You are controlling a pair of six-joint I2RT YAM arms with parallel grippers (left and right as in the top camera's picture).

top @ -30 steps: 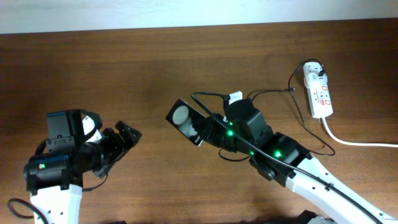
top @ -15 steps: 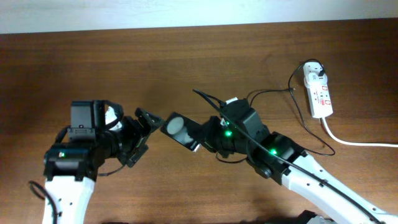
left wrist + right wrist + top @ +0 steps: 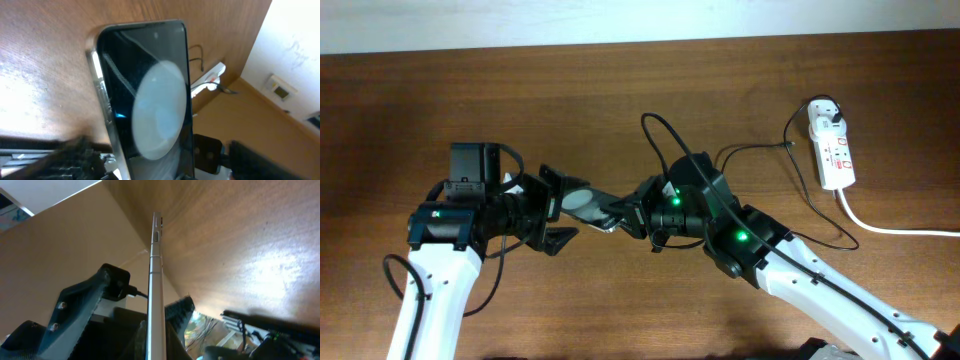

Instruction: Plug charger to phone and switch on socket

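Note:
The black phone (image 3: 582, 200) is held off the table between the two arms, tilted, one round glare spot on its face. My right gripper (image 3: 632, 212) is shut on its right end; in the right wrist view the phone (image 3: 156, 275) stands edge-on between the fingers (image 3: 159, 330). My left gripper (image 3: 558, 210) is open, jaws straddling the phone's left end; the glossy face fills the left wrist view (image 3: 150, 100). The charger cable (image 3: 658, 140) loops up behind the right gripper and runs to a plug in the white socket (image 3: 833, 150). Its connector tip is hidden.
The socket's thick white lead (image 3: 895, 229) runs off the right edge. More black cable (image 3: 820, 235) lies slack on the table beside the right arm. The brown wooden table (image 3: 520, 90) ends at a white wall at the back.
My right gripper carried the phone left and tilted it flatter. My left arm swung right and up, and its open jaws now sit around the phone's left end.

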